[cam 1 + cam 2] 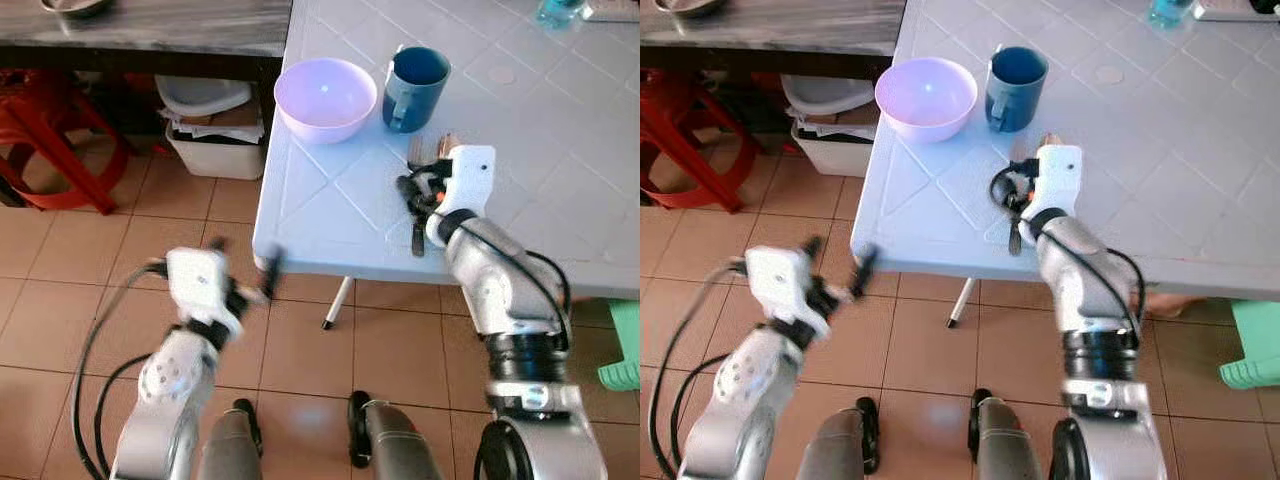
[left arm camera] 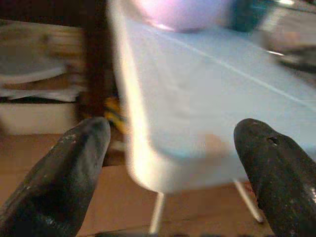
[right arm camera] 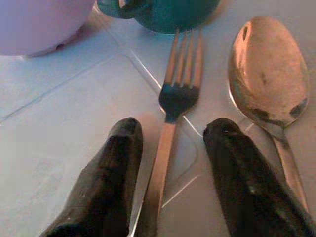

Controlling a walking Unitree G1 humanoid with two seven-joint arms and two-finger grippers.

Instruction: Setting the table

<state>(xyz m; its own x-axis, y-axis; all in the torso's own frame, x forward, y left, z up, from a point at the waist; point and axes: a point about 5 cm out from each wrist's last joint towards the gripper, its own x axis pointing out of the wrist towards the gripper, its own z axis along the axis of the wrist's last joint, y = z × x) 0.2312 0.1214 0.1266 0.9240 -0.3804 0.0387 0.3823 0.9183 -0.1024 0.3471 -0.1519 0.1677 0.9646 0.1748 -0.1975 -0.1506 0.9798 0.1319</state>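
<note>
On the white plastic table (image 1: 330, 215), a lavender bowl (image 1: 325, 97) and a blue mug (image 1: 413, 88) stand side by side near the left edge. Just in front of the mug lie a metal fork (image 3: 173, 96) and a spoon (image 3: 266, 69). My right gripper (image 3: 170, 163) rests low over the table, open, one finger on each side of the fork's handle. The spoon lies just outside one finger (image 3: 247, 182). My left gripper (image 1: 243, 262) hangs open just off the table's front left corner, above the floor, with nothing between its fingers (image 2: 64, 173).
A dark wooden table (image 1: 150, 25) stands at the back left, with a red stool (image 1: 50, 130) and a white bin of papers (image 1: 215, 135) beneath it. A green stool (image 1: 625, 350) stands at the right. A teal bottle (image 1: 555, 10) is at the table's far side.
</note>
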